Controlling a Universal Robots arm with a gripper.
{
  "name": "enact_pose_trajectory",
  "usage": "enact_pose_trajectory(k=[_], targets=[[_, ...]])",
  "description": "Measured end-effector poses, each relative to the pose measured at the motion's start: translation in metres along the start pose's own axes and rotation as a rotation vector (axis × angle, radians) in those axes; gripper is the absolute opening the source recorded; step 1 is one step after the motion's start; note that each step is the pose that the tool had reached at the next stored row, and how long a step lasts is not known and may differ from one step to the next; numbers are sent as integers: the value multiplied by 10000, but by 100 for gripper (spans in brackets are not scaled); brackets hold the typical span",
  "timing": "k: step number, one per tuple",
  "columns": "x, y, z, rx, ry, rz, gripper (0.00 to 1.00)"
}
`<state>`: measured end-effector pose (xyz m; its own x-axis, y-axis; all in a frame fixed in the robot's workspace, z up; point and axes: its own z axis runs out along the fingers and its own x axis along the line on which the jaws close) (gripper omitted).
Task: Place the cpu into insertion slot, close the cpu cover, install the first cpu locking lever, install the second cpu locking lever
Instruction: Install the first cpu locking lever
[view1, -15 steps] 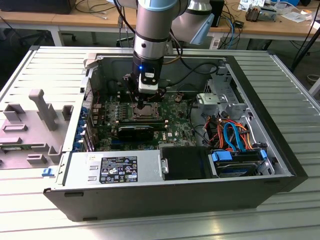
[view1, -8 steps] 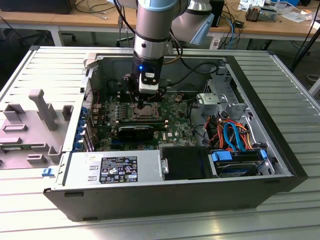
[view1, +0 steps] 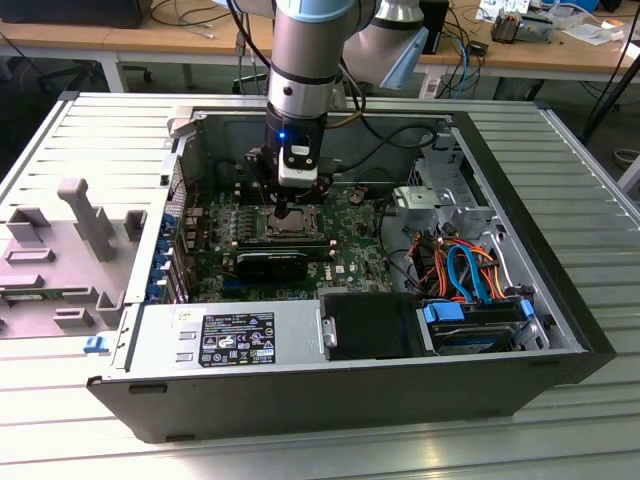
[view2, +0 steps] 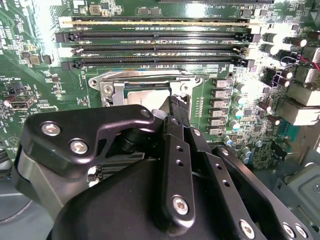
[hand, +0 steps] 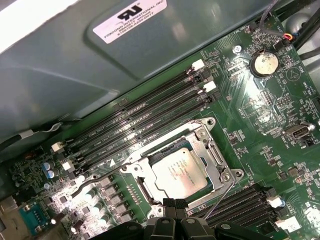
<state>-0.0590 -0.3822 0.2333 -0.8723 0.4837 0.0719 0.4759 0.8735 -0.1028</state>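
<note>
Where the arm reaches down into the open computer case (view1: 300, 405), just left of centre in the upper half of the exterior view, the gripper (view1: 291, 207) hangs directly over the socket (view1: 292, 226) on the green board (view1: 365, 255). Its fingers (hand: 166, 205) are drawn together at the tips, and nothing can be seen pinched between them in either wrist view.

The chip (hand: 179, 172) sits flat in the socket with its dull grey top facing up. The cover (hand: 214, 152) lies down over it, so the chip shows through the square cut-out. Judging by that, the first two steps look done and the work stands at the levers.

The relation that matters is between the fingertips and the thin wire lever (hand: 220, 199) at one side of the socket. In the first wrist view this lever lies just beside the fingertips but apart from them, between the cover and the nearer bank of long black memory slots (hand: 245, 200). Its long axis does not follow the cover's edge. It slants off from it at an angle, which suggests that the lever stands raised and unlatched, though the pictures do not settle this.

The gripper is the only end effector here. It points almost straight down at the socket's near edge, with the chip just ahead of its tips.
</note>
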Motion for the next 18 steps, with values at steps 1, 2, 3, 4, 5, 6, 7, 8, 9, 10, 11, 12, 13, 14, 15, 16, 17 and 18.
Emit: enact_pose_trajectory(k=[1, 2, 3, 4, 5, 6, 7, 8, 9, 10, 11, 12, 13, 14, 15, 16, 17, 18], targets=[[0, 0, 0, 1, -1, -7, 11], [0, 0, 0, 2, -2, -18, 11], [0, 0, 0, 3, -3, -26, 11], [0, 0, 0, 3, -4, -36, 11], [0, 0, 0, 3, -4, -43, 11], [0, 0, 0, 4, -5, -54, 11], [0, 0, 0, 5, -7, -62, 11], [0, 0, 0, 5, -7, -69, 11], [0, 0, 0, 6, -8, -78, 11], [0, 0, 0, 7, -9, -85, 11], [0, 0, 0, 8, -10, -97, 11], [0, 0, 0, 9, -12, -116, 11], [0, 0, 0, 10, -13, -131, 11], [0, 0, 0, 11, -14, -142, 11], [0, 0, 0, 12, -16, -153, 11], [0, 0, 0, 12, -17, -165, 11], [0, 0, 0, 13, -18, -172, 11], [0, 0, 0, 14, -19, -179, 11]])
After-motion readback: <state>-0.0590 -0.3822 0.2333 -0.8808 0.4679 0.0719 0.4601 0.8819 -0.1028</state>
